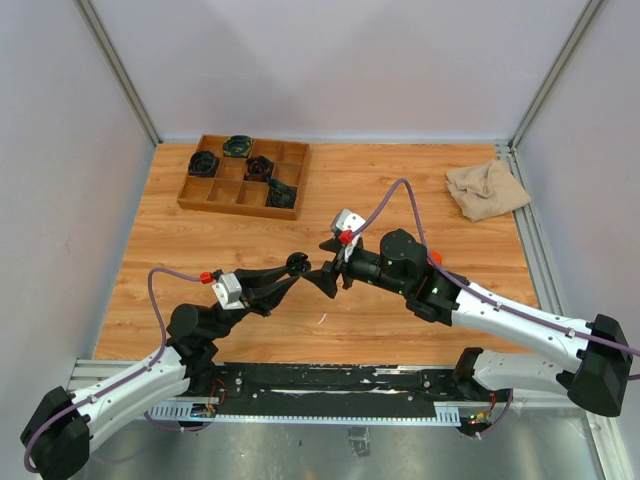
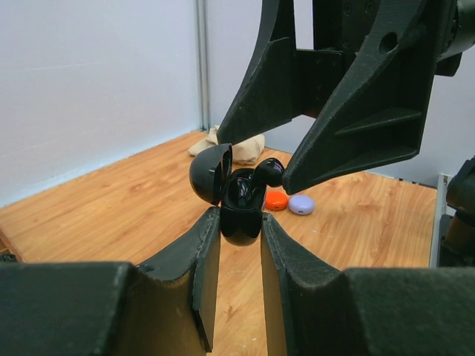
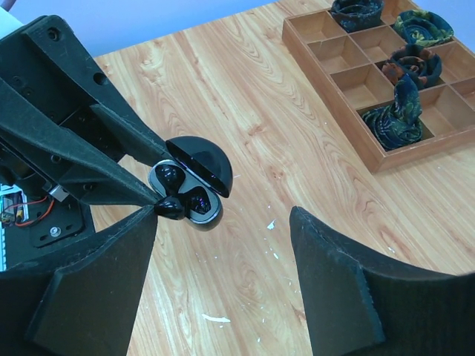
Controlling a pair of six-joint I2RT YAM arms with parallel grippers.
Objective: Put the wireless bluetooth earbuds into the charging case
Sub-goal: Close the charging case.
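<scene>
- The left gripper [image 2: 241, 236] is clenched on the body of the black charging case [image 2: 240, 219] and holds it off the wooden table [image 3: 312, 170], with the lid [image 2: 211, 174] hinged open. The shell is rounded and glossy, so a push from above could twist it or slide it out of that pinch.
- A black earbud [image 3: 169, 208] perches at the case's rim rather than down in a well. It touches one fingertip of the right gripper [image 3: 223, 215], whose jaws stand released with nothing between them. The bud looks unseated, so a sideways nudge could roll it off onto the table.
- An off-centre press could wedge the bud crooked. Brushing the lid could swing it shut on a bud that is only half in.
- Whether the other well already holds a bud cannot be told.
- Farther off, an orange piece [image 2: 276, 200] and a lavender piece [image 2: 300, 204] lie just beside each other on the table. A dropped bud might bounce in among them.
</scene>
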